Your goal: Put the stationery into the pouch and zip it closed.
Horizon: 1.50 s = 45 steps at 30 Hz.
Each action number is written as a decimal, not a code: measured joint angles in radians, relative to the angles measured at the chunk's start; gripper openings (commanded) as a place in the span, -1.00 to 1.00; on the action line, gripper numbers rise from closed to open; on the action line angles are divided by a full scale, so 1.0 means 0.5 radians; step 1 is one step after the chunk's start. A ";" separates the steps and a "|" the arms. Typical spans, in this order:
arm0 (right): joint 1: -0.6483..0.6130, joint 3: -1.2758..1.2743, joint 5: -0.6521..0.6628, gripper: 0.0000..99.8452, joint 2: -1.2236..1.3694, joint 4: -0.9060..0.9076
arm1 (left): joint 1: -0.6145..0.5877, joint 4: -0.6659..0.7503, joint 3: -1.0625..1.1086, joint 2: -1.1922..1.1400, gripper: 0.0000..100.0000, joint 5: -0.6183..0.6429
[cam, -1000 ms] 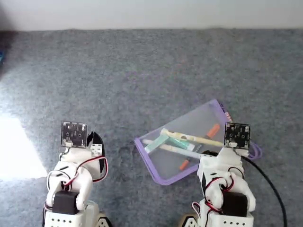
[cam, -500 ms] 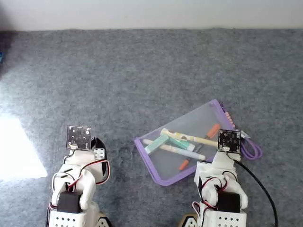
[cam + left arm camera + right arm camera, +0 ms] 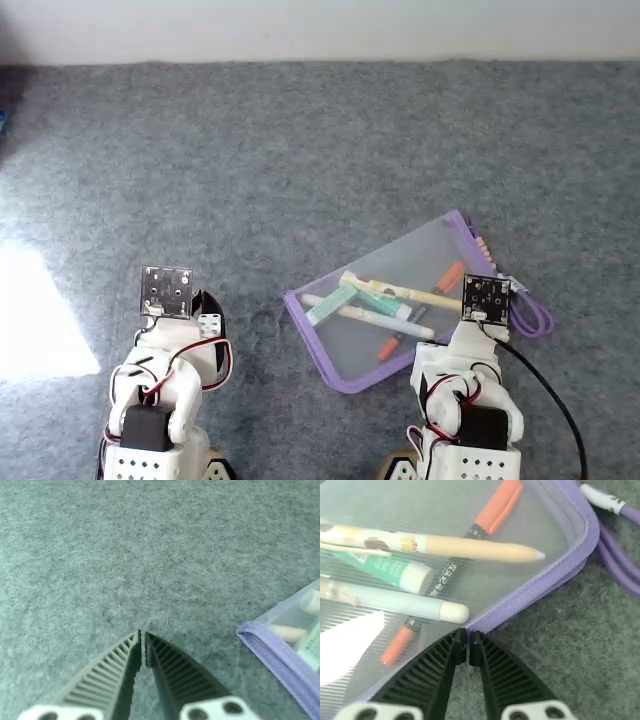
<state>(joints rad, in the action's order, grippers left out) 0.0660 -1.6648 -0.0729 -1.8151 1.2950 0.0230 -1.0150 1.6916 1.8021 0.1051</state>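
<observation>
The translucent pouch (image 3: 400,300) with purple edging lies flat on the grey carpet, in front of the right arm (image 3: 470,390). Inside it lie a cream pen (image 3: 470,547), an orange-capped pen (image 3: 495,507), a teal tube (image 3: 385,567) and a pale blue pen (image 3: 400,605). My right gripper (image 3: 468,635) is shut, its tips right at the pouch's purple edge (image 3: 540,582). My left gripper (image 3: 142,637) is shut over bare carpet, a short way from the pouch's near corner (image 3: 280,655). The left arm (image 3: 165,380) stands at the table's front left.
A purple cord loop (image 3: 535,315) with a white tag (image 3: 602,497) lies beside the pouch's far right end. Grey carpet (image 3: 300,150) covers the table, with free room at the back and left. A bright light patch (image 3: 35,320) falls at the left edge.
Both arms are in about the same place as a second ago; the right one is still at the pouch's right end. The pouch has stayed put.
</observation>
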 measured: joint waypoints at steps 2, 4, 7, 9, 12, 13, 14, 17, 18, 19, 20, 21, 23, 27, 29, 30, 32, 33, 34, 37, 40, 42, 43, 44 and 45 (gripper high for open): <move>0.000 0.000 0.000 -0.93 0.000 0.000 | 0.000 0.000 0.000 0.000 -0.97 0.000; 0.000 0.000 0.000 -0.93 0.000 0.000 | 0.000 0.000 0.000 0.000 -0.97 0.000; 0.000 0.000 0.000 -0.93 0.000 0.000 | 0.000 0.000 0.000 0.000 -0.97 0.000; 0.000 0.000 0.000 -0.93 0.000 0.000 | 0.000 -0.025 0.000 0.000 -0.97 0.000; 0.000 0.000 0.000 -0.93 0.000 0.000 | 0.000 -0.218 0.000 0.000 -0.97 0.000; 0.000 0.000 0.000 -0.93 0.000 0.000 | 0.000 -0.313 0.000 0.000 -0.97 0.000; 0.000 0.000 0.000 -0.93 0.000 0.000 | 0.000 -0.396 0.000 0.000 -0.97 0.000; 0.000 0.000 0.000 -0.93 0.000 0.000 | 0.000 -0.442 0.000 0.000 -0.97 0.000; 0.000 0.000 0.000 -0.93 0.000 0.000 | 0.000 -0.451 0.000 0.000 -0.97 0.000; 0.000 0.000 0.000 -0.93 0.000 0.000 | 0.000 -0.454 0.000 0.000 -0.97 0.000; 0.000 0.000 0.000 -0.93 0.000 0.000 | 0.000 -0.454 0.000 0.000 -0.97 0.000; 0.000 0.000 0.000 -0.93 0.000 0.000 | 0.000 -0.454 0.000 0.000 -0.97 0.000; 0.000 0.000 0.000 -0.93 0.000 0.000 | 0.000 -0.454 0.000 0.000 -0.97 0.000; 0.000 0.000 -0.003 -0.93 0.000 0.000 | 0.000 -0.454 0.000 0.000 -0.97 0.000; 0.000 0.000 -0.003 -0.93 0.000 0.000 | 0.000 -0.454 0.000 0.000 -0.97 0.000; 0.000 0.000 -0.003 -0.93 0.000 0.000 | 0.000 -0.454 0.000 0.000 -0.97 0.000; 0.000 0.000 -0.003 -0.93 0.000 0.000 | 0.000 -0.454 0.000 0.000 -0.97 0.000; 0.000 0.000 -0.003 -0.93 0.000 0.000 | 0.000 -0.454 0.000 0.000 -0.97 0.000; 0.000 0.000 -0.003 -0.93 0.000 0.000 | 0.000 -0.454 0.000 0.000 -0.97 0.000; 0.000 0.000 -0.003 -0.93 0.000 0.000 | 0.000 -0.454 0.000 0.000 -0.97 0.000; 0.000 0.000 -0.003 -0.93 0.000 0.000 | 0.000 -0.454 0.000 0.000 -0.97 0.000; 0.000 0.000 -0.003 -0.93 0.000 0.000 | 0.000 -0.454 0.000 0.000 -0.97 0.000; 0.000 0.000 -0.003 -0.93 0.000 0.000 | 0.000 -0.454 0.000 0.000 -0.97 0.000; 0.000 0.000 -0.003 -0.93 0.000 0.000 | 0.000 -0.454 0.000 0.000 -0.97 0.000; 0.000 0.000 -0.003 -0.93 0.000 0.000 | 0.000 -0.454 0.000 0.000 -0.97 0.000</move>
<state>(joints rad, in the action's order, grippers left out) 0.0660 -1.6648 -0.0744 -1.8151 1.2950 0.0230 -1.2421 1.6916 1.8021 0.1051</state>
